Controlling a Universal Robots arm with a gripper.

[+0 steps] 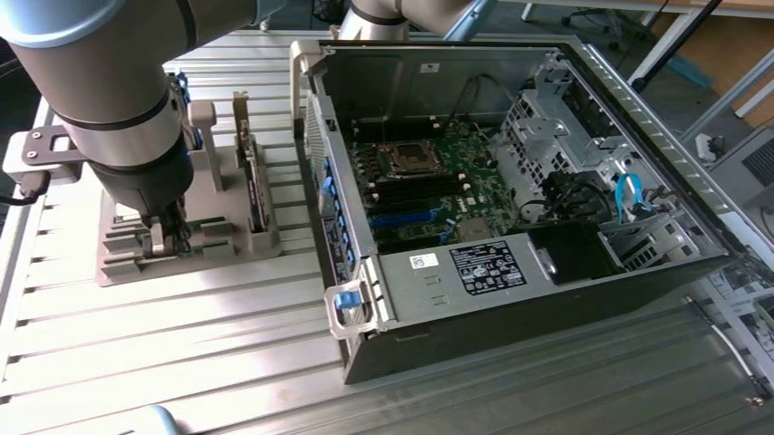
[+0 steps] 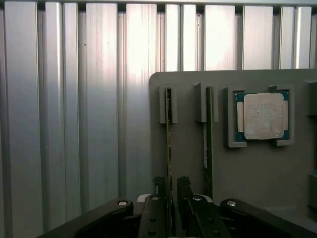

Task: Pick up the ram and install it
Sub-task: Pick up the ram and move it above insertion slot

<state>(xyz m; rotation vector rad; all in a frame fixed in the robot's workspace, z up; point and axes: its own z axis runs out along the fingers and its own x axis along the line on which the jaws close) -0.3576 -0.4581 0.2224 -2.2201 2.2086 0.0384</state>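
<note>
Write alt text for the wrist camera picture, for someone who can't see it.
An open gripper straddles the ram, a thin stick standing on edge in a grey holder. A second stick and a square CPU chip share the holder.

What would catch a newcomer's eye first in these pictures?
Probably the open black-and-grey metal computer case lying on its side at the middle of the exterior view, its green motherboard bare. At that view's left the thick grey robot arm reaches down to a grey plastic holder, its jaws open either side of a long thin green circuit-board stick standing on edge.
</note>
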